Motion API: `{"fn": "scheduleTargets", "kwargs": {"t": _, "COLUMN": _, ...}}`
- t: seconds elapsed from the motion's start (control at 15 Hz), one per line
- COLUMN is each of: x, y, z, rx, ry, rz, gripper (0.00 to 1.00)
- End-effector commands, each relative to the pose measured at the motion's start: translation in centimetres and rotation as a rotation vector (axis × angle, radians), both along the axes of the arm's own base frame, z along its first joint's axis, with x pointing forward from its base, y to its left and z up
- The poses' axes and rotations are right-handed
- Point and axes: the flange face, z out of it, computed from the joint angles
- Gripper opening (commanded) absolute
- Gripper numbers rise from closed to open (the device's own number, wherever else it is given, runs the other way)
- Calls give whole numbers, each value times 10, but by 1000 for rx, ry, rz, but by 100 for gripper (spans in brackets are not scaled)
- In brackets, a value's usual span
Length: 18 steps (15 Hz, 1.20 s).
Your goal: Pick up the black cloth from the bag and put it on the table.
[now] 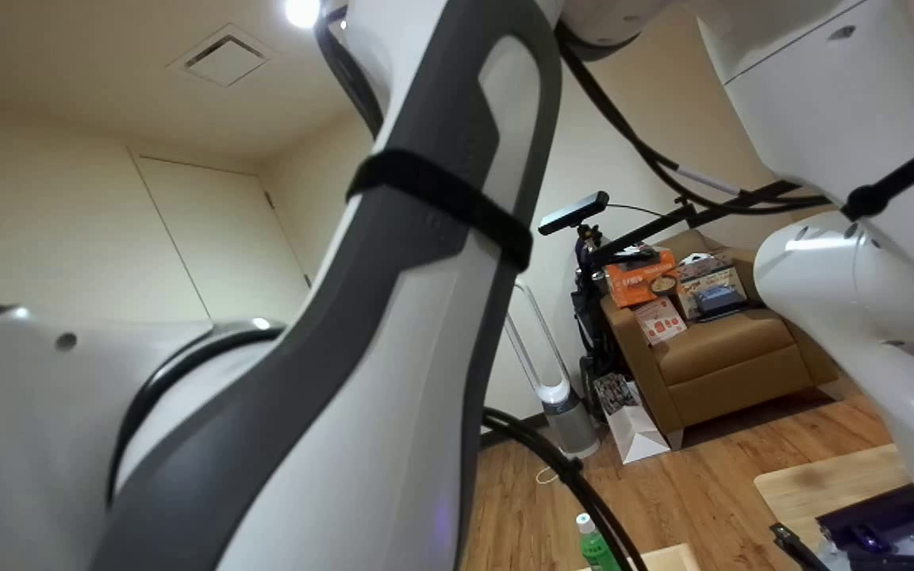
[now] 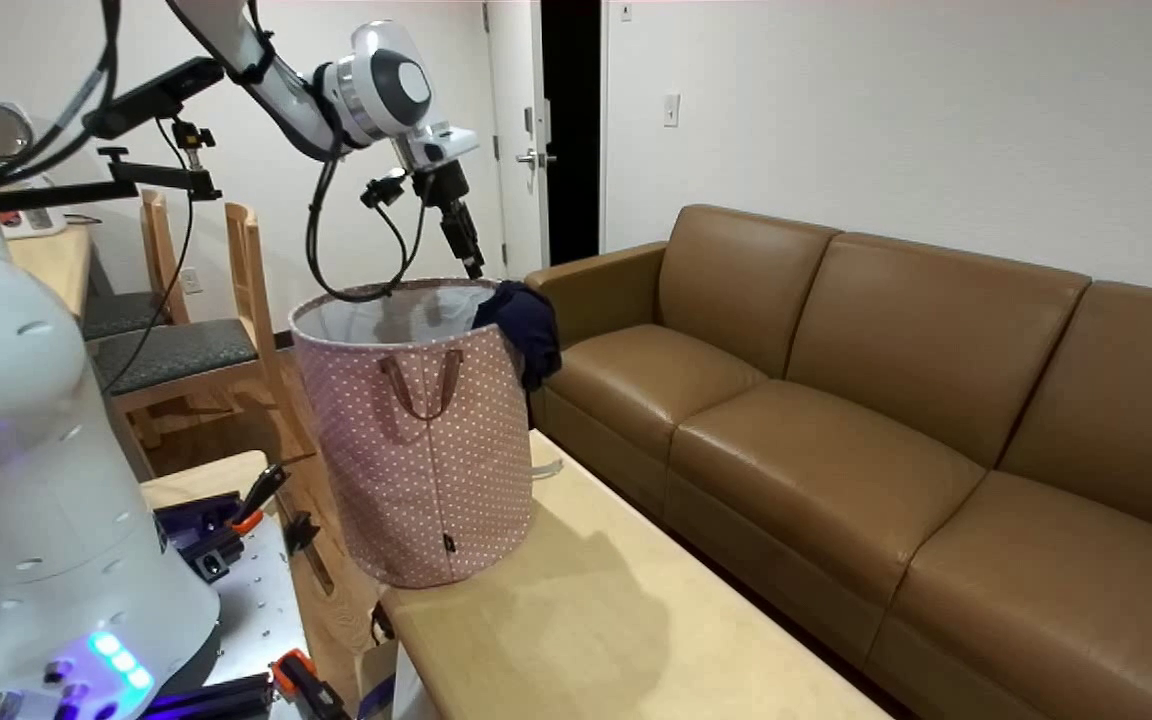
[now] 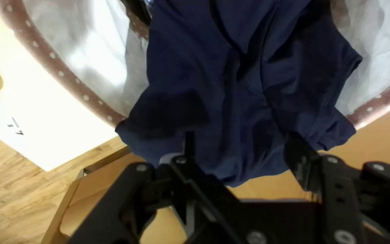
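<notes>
Pink dotted fabric forms the bag (image 2: 416, 480), standing below the claw (image 2: 475, 268) and, from where I watch, off to its left, with a pale liner (image 2: 346, 320) inside. Right of that, above the bag's edge, hangs the claw itself, its fingers (image 3: 298, 159) spread with nothing pinched between them; they look just clear of what lies beneath. Under it and a little to its right is the cloth (image 2: 524, 325), navy to my eye, slung over the rim (image 3: 56, 69), part outside, part inside to a depth I can't make out. Getting a firm pinch seems the step in hand. I'd come straight down on a raised fold and close on cloth alone, since nipping rim or liner could tip the bag. Then rise high, letting the inner part clear, before any sideways swing. Farther right and lower than the claw runs the table (image 2: 726, 640); lay the cloth there, short of the sofa (image 2: 816, 450) beyond.
</notes>
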Motion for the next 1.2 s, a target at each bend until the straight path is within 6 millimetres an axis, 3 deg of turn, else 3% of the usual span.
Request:
{"fn": "scheduleTargets", "kwargs": {"t": 0.0, "x": 20, "y": 18, "z": -41, "rx": 21, "ry": 7, "rz": -52, "gripper": 98}}
{"fn": "scheduleTargets", "kwargs": {"t": 0.6, "x": 49, "y": 40, "z": -147, "rx": -57, "ry": -5, "rz": -221, "gripper": 100}}
{"fn": "scheduleTargets", "kwargs": {"t": 0.87, "x": 57, "y": 47, "z": -182, "rx": -87, "ry": -13, "rz": -259, "gripper": 100}}
{"fn": "scheduleTargets", "kwargs": {"t": 0.93, "x": 59, "y": 49, "z": -189, "rx": -91, "ry": -14, "rz": -263, "gripper": 94}}
{"fn": "scheduleTargets", "kwargs": {"t": 1.0, "x": 60, "y": 50, "z": -193, "rx": -94, "ry": -16, "rz": -270, "gripper": 74}}
{"fn": "scheduleTargets", "kwargs": {"t": 1.13, "x": 62, "y": 50, "z": -199, "rx": -107, "ry": -24, "rz": -281, "gripper": 60}}
